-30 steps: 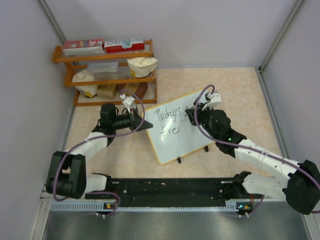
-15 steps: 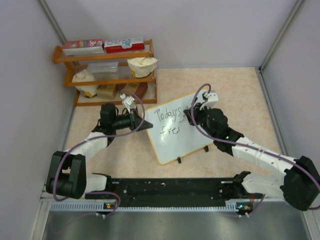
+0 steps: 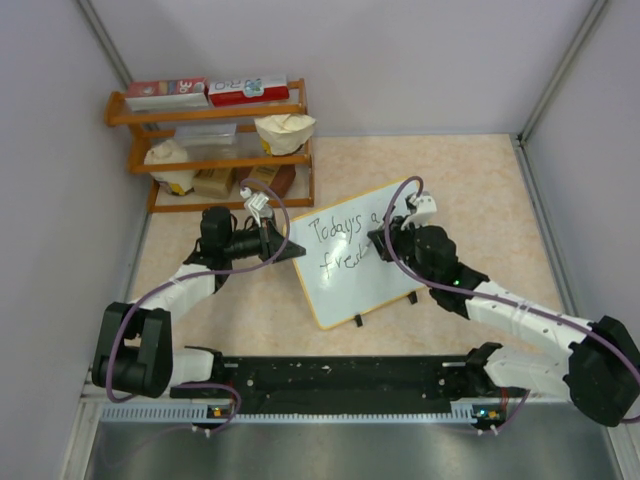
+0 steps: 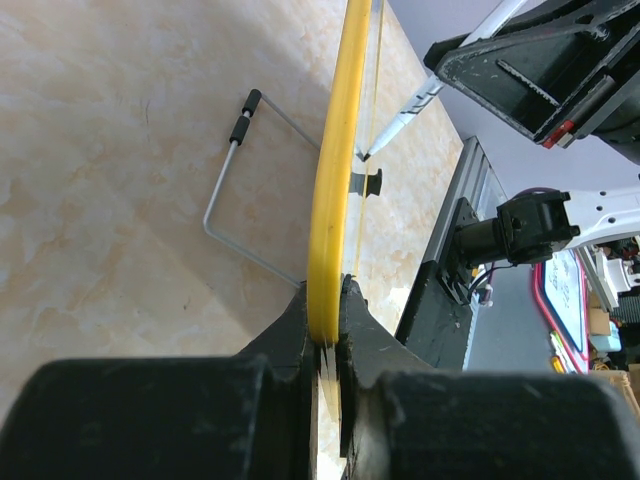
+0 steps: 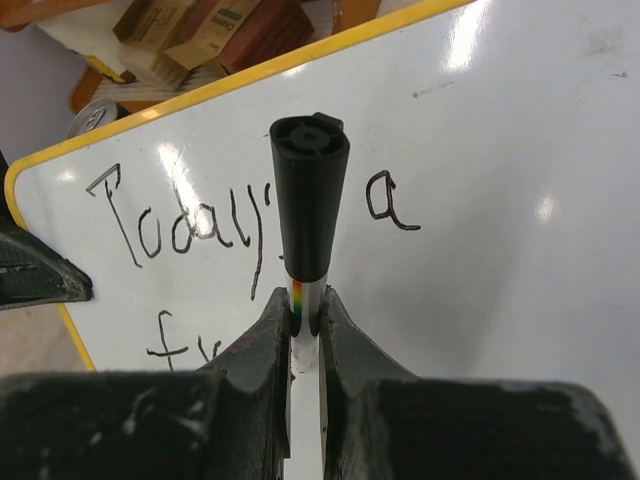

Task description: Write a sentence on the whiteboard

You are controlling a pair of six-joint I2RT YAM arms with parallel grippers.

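Note:
The whiteboard [image 3: 365,275], white with a yellow frame, stands tilted at mid-table on black clip feet [image 3: 359,320]. The sentence [image 3: 338,243] reads "Today's a" with "fres" beneath it; later letters are hidden by my right gripper. My left gripper [image 3: 292,250] is shut on the board's left edge, and its wrist view shows the yellow frame [image 4: 335,170] pinched in the gripper [image 4: 328,300]. My right gripper [image 3: 383,244] is shut on a marker [image 5: 308,200] with a black cap end, held against the board [image 5: 500,200] beside the second line. The left wrist view shows the tip.
A wooden shelf [image 3: 215,140] with boxes, bags and a bowl stands at the back left, close behind the left gripper. A wire stand [image 4: 240,190] lies on the table behind the board. Walls enclose the table. The arms' black base rail [image 3: 340,385] runs along the near edge.
My right gripper with the marker has shifted slightly down the board, and a further stroke shows after "fres". The left gripper and the board have not moved.

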